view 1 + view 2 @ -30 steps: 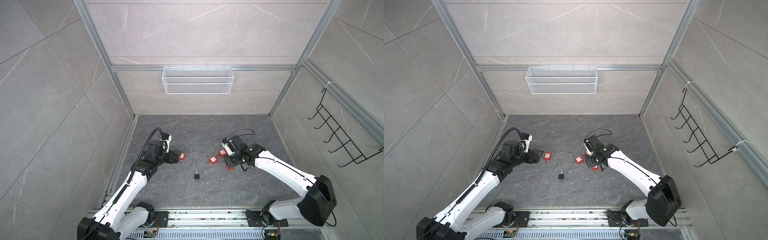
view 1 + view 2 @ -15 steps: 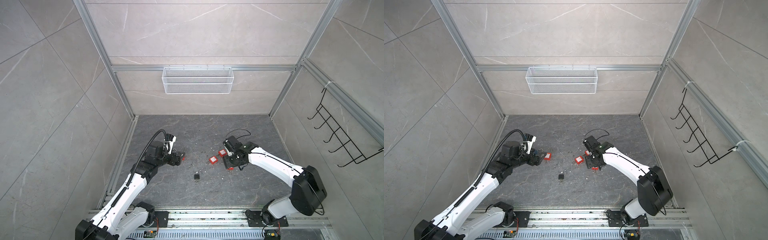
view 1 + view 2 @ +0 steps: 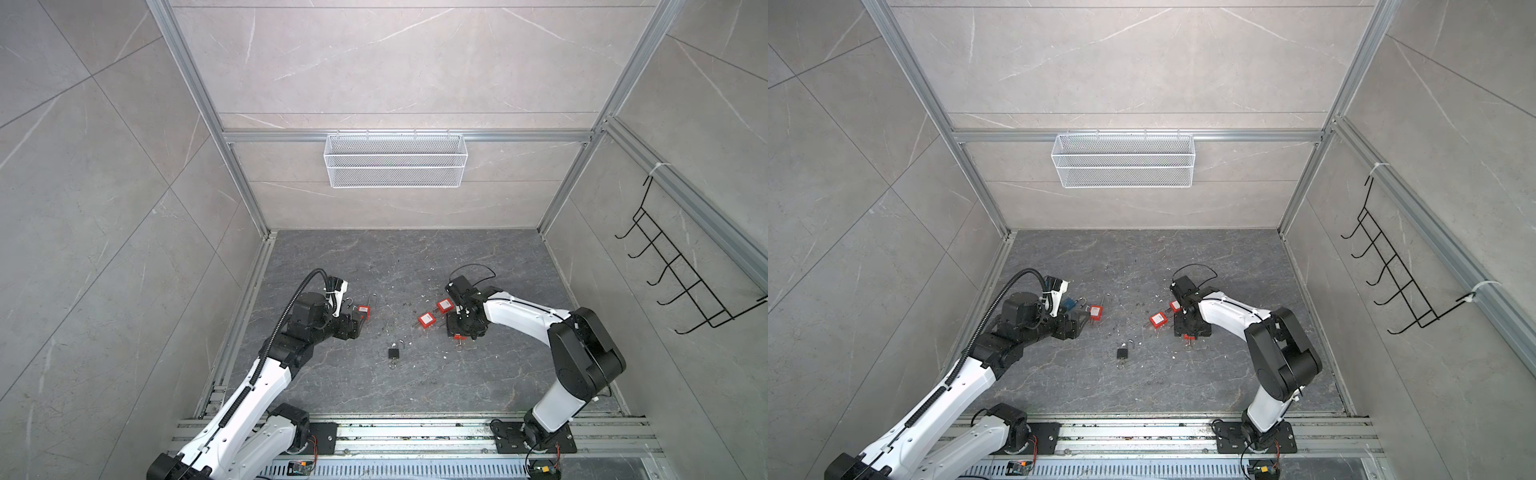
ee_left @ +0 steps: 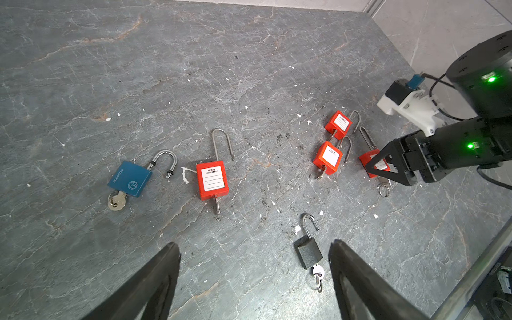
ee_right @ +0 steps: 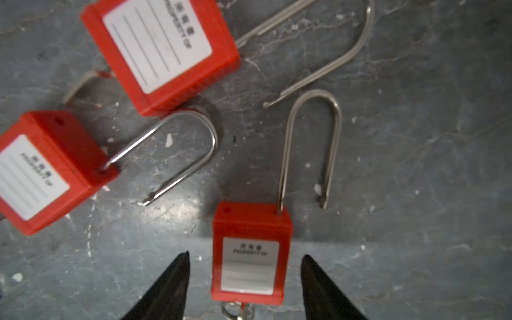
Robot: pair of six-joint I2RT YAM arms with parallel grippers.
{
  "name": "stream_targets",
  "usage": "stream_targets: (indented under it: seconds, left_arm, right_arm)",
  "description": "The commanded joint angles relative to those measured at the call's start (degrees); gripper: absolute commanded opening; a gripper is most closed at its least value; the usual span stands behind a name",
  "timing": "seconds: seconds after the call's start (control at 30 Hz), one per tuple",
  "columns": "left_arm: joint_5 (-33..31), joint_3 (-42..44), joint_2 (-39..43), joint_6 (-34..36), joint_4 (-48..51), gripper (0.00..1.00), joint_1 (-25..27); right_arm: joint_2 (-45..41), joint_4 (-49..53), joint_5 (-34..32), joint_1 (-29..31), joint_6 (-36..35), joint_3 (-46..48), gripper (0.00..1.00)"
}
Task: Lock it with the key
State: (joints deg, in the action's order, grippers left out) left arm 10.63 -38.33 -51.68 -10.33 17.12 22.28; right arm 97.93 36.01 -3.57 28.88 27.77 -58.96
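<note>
A red padlock lies flat on the dark stone floor, its long shackle swung out with one leg free. A key with a ring sticks out of its base. My right gripper hangs low over this padlock, open, one finger on each side with a gap to the body; both top views show it there. My left gripper is open and empty above bare floor, near a red padlock in a top view.
A blue padlock and a red one lie ahead of the left gripper. A black padlock with a key lies mid-floor. Two more red padlocks lie beside the right gripper. On the back wall hangs a wire basket.
The right gripper's jaws have widened over the same red padlock, and that arm's elbow has swung inward. The left gripper has shifted slightly back toward the arm bases.
</note>
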Motion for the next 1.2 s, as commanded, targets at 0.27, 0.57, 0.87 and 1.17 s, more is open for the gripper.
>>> stream_targets:
  seconds: [0.27,0.57,0.87,1.17]
  left_arm:
    - [-1.1,-0.8,-2.1,-1.5,-2.5,0.86,0.9]
    - [-1.0,-2.2,-2.6,-1.0,-2.5,0.86,1.6]
    - [2.9,-3.9,-2.7,9.8,-4.0,0.77,1.8]
    - [24.2,-7.2,-2.3,27.2,-2.5,0.64,1.8]
  right_arm:
    - [3.5,-1.1,1.0,-0.4,-0.9,0.4,0.51]
    - [-2.7,3.4,-0.8,-0.1,-5.9,-0.4,0.37]
    - [-17.8,11.8,1.3,5.6,-26.5,-5.0,0.36]
    - [-26.4,16.5,5.8,12.2,-53.2,-6.4,0.33]
